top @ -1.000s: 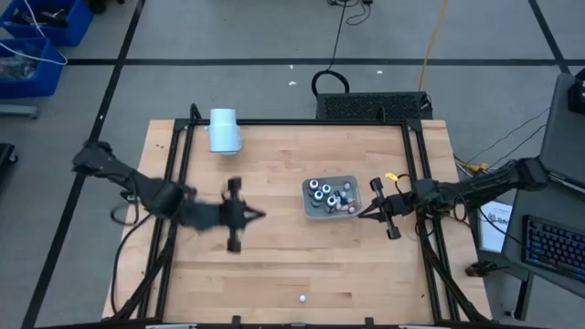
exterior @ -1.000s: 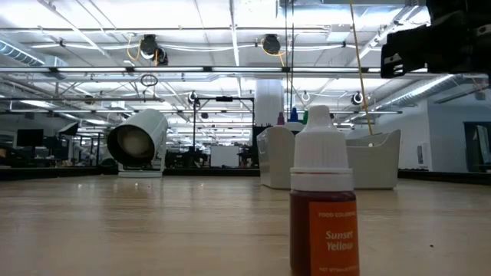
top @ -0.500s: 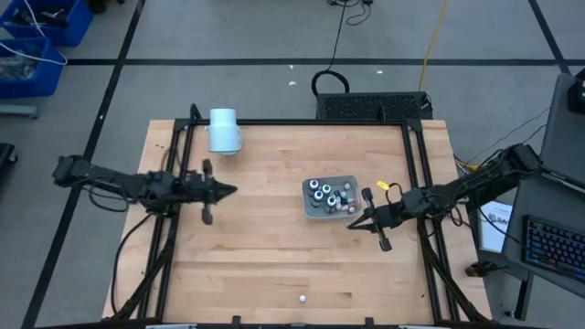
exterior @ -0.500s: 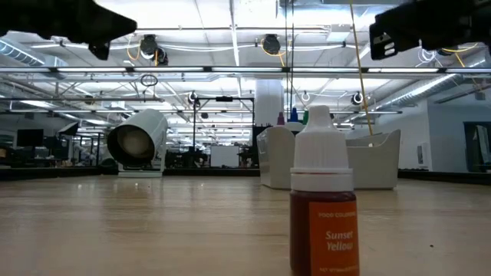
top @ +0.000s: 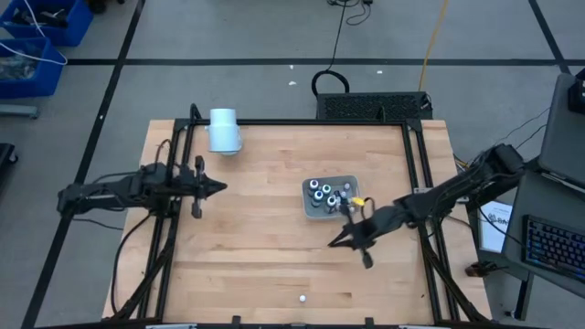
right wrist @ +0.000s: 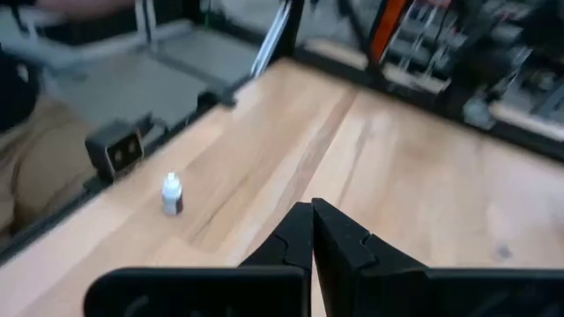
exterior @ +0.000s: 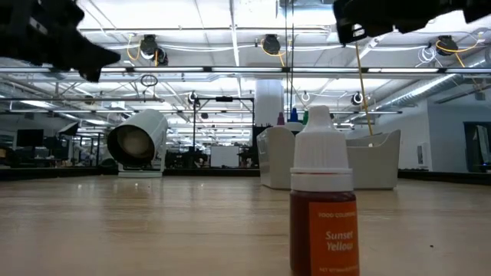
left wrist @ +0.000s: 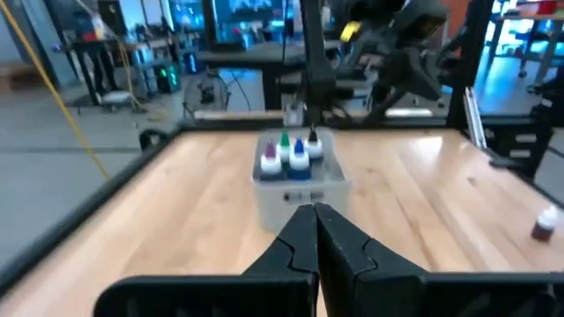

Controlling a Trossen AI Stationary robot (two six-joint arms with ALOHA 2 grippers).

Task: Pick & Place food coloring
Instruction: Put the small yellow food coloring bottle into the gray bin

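On the table [top: 274,265], tray [top: 312,214] holds food coloring [top: 320,192].

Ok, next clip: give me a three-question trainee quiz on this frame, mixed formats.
1. True or false: the lone bottle near the table's front edge stands inside the tray.
2. Which gripper is nearer that bottle: A left gripper, B right gripper?
3. Fill in: the label on the lone bottle reads "Sunset ___".

Key: 1 false, it stands on bare wood apart from the tray; 2 B; 3 Yellow.
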